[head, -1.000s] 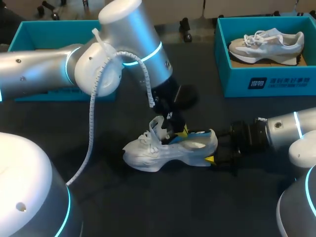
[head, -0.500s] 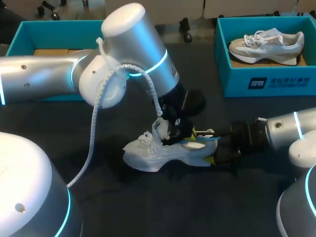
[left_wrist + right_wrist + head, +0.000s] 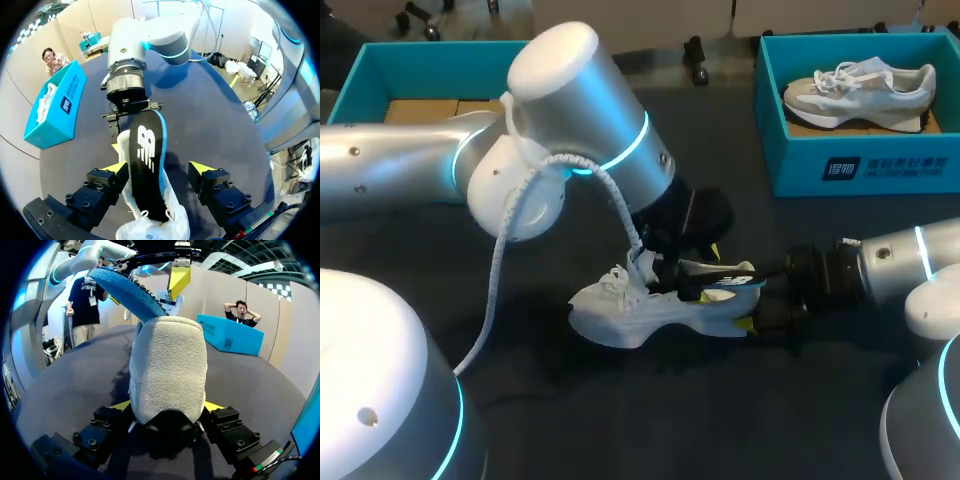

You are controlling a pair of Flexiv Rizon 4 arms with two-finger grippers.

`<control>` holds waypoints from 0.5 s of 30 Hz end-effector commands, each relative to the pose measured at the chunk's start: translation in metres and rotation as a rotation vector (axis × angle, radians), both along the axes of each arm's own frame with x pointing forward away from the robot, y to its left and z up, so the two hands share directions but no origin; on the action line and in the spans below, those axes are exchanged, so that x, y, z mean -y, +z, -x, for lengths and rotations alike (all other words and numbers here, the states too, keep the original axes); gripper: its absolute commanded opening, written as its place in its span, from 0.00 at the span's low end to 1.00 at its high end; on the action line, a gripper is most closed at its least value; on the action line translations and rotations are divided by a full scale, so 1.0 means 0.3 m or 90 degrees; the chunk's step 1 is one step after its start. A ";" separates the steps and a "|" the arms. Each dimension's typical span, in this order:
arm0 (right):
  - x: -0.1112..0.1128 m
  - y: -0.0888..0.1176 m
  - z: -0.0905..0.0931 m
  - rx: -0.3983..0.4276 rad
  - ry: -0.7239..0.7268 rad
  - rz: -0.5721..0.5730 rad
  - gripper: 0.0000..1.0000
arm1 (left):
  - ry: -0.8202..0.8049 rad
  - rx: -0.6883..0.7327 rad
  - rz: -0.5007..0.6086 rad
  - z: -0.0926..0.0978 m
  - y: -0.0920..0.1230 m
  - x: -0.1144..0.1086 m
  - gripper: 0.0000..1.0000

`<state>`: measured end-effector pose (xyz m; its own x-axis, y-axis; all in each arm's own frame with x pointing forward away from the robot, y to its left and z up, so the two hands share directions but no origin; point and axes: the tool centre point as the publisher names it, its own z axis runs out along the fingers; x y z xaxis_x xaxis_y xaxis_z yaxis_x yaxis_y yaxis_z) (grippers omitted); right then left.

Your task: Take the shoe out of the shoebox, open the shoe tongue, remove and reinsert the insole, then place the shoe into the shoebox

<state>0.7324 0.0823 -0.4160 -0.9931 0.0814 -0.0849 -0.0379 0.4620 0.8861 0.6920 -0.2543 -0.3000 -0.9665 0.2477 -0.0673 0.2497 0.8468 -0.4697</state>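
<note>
Presently noted: dark, matte desk (image 3: 620, 420), faintly blue in the left wrist view, with soft shadow under the work. Found white shoe (image 3: 640, 310) standing on its sole near desk centre, outside both boxes, toe toward the left arm's side, heel toward the right arm's. Heel clamped in right tool (image 3: 167, 410), one yellow tip pressed against each side of it. Above the shoe opening, left tool (image 3: 159, 169) with fingers spread wide. Between them the insole (image 3: 147, 160), black on top and blue beneath, partly out of the shoe, lying against one finger with a clear gap to the other, so not gripped. At the desk's far right, teal right shoebox (image 3: 860, 165) holding a second, grey-white shoe (image 3: 860, 85). At the far left, teal left shoebox (image 3: 380, 62), tan lining visible inside.
</note>
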 end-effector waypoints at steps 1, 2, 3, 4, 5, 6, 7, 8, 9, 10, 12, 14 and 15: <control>-0.005 0.000 0.001 0.000 -0.002 0.003 0.00 | 0.015 0.049 0.019 0.036 -0.017 -0.035 0.74; -0.005 0.000 0.001 0.000 -0.002 0.003 0.00 | 0.013 0.054 0.021 0.037 -0.022 -0.034 0.72; -0.005 0.000 0.001 0.000 -0.002 0.003 0.00 | 0.013 0.057 0.022 0.036 -0.026 -0.032 0.71; -0.005 0.000 0.001 0.000 -0.002 0.003 0.00 | 0.013 0.062 0.023 0.035 -0.030 -0.030 0.70; -0.005 0.000 0.001 0.000 -0.002 0.003 0.00 | 0.017 0.070 0.027 0.035 -0.033 -0.028 0.69; -0.005 0.000 0.001 0.000 -0.002 0.003 0.00 | 0.019 0.077 0.032 0.033 -0.034 -0.026 0.69; -0.005 0.000 0.001 0.000 -0.002 0.003 0.00 | 0.021 0.086 0.035 0.032 -0.036 -0.024 0.66; -0.005 0.000 0.001 0.000 -0.002 0.003 0.00 | 0.022 0.091 0.035 0.030 -0.038 -0.020 0.60; -0.005 0.000 0.001 0.000 -0.002 0.003 0.00 | 0.022 0.095 0.036 0.030 -0.039 -0.018 0.60; -0.005 0.000 0.001 0.000 -0.002 0.003 0.00 | 0.022 0.102 0.038 0.030 -0.041 -0.015 0.61; -0.005 0.000 0.001 0.000 -0.002 0.003 0.00 | 0.023 0.111 0.039 0.029 -0.045 -0.009 0.59; -0.005 0.000 0.001 0.000 -0.002 0.003 0.00 | 0.026 0.124 0.048 0.025 -0.048 -0.002 0.59; -0.005 0.000 0.001 0.000 -0.002 0.003 0.00 | 0.028 0.124 0.048 0.022 -0.051 0.002 0.58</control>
<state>0.7324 0.0823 -0.4160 -0.9931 0.0814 -0.0850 -0.0379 0.4620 0.8861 0.6870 -0.2511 -0.3092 -0.9443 0.2035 -0.2585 0.3080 0.8231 -0.4772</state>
